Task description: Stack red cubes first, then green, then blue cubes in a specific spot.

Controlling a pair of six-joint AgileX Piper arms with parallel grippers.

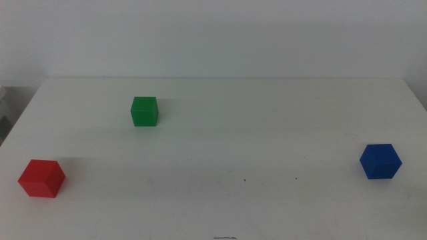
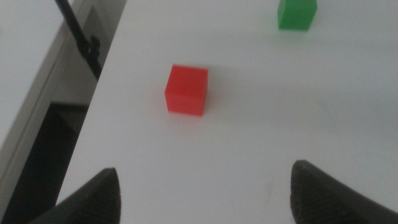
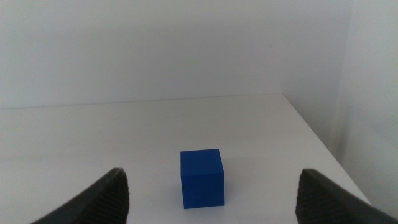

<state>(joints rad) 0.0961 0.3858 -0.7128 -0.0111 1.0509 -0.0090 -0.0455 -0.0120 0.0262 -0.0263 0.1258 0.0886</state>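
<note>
Red, matte and plain-faced, the red cube [image 1: 41, 178] sits alone on the white table [image 1: 220, 153], close to the table's left edge; seen from the left wrist it lies ahead of the left gripper [image 2: 205, 190], apart from it and a little toward that gripper's left jaw, with nothing touching it. That gripper's two dark jaws stand wide apart and hold nothing. Farther out beyond the red cube, and off toward the other jaw's side, stands the green cube [image 2: 296, 14], well apart from the red one; in the middle view it [image 1: 144, 111] rests nearer the table's far edge. Beside the table's left edge the left wrist view shows a pale frame with a dark rod [image 2: 78, 31] leaning across it. The blue cube [image 1: 380, 161] sits near the table's right edge, well apart from both others. From the right wrist it [image 3: 202, 177] lies just ahead of the right gripper [image 3: 211, 193], roughly centred between its jaws, which are spread wide and grip nothing. All three cubes rest singly on the table, none stacked
</note>
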